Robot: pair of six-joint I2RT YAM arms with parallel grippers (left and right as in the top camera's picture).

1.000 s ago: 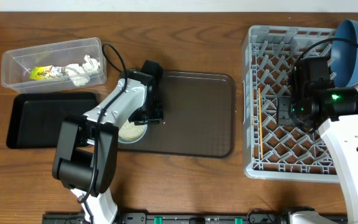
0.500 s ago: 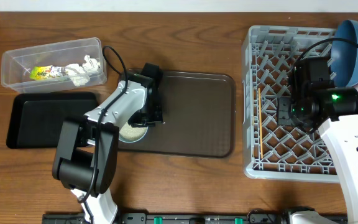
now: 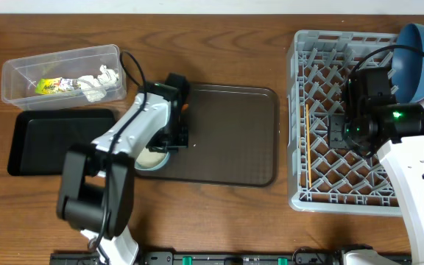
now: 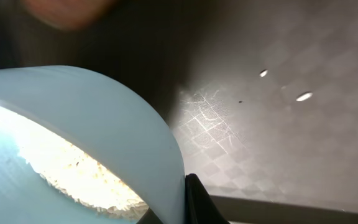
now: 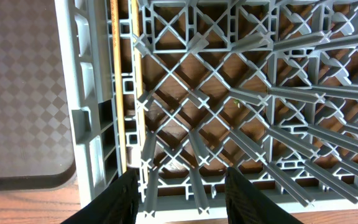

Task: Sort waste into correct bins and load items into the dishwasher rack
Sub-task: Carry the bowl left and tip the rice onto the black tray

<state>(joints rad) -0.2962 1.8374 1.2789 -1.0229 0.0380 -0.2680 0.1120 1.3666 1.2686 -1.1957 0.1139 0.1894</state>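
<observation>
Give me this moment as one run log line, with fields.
left hand: shut on pale blue bowl with rice, over brown tray | right hand: open, empty, above rack

Right end effector [image 5: 179,183] spread, pointing down.

Under my left gripper [image 3: 171,136] I see a smooth, satiny bowl [image 4: 104,124] of grainy rice [image 4: 73,180] and a scuffed, checker-textured tray [image 4: 278,137]; below my right gripper [image 5: 179,199], a matt grey plastic rack [image 5: 92,124] and wooden chopsticks [image 5: 112,74].
</observation>
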